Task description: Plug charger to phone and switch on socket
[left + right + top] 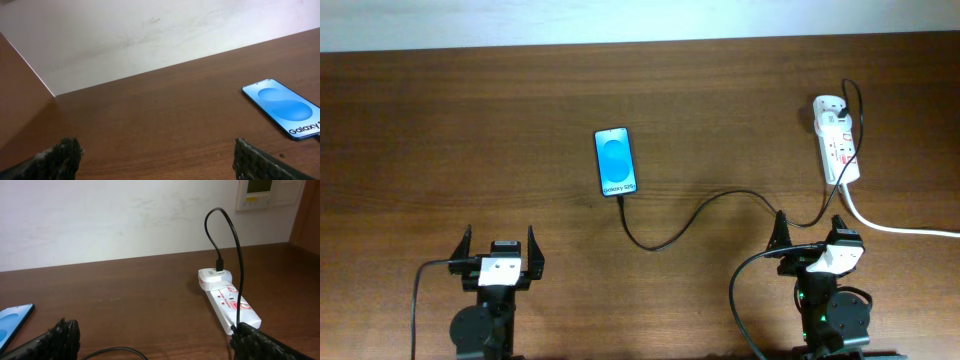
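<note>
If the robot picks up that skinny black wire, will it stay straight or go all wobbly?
Probably wobbly: the charger lies in loose curves. It looks thin, so it is likely light. Pulling it might drag the phone, since one end reaches its bottom edge.

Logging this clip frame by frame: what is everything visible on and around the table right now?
phone: one, black edges and blue screen, lying flat mid-table.
charger: one, thin black cable, curving from the phone's near edge across to the adapter.
socket: one, white strip with red marks, far right of the table.
adapter: one, white, sitting at the socket's far end.
cord: one, thick white, running from the socket off the right edge.
table: one, brown wood.
wall panel: one, white, on the wall behind the socket.
left gripper: one, black, open and empty, near side left.
right gripper: one, black, open, near side right, in front of the socket.
</note>
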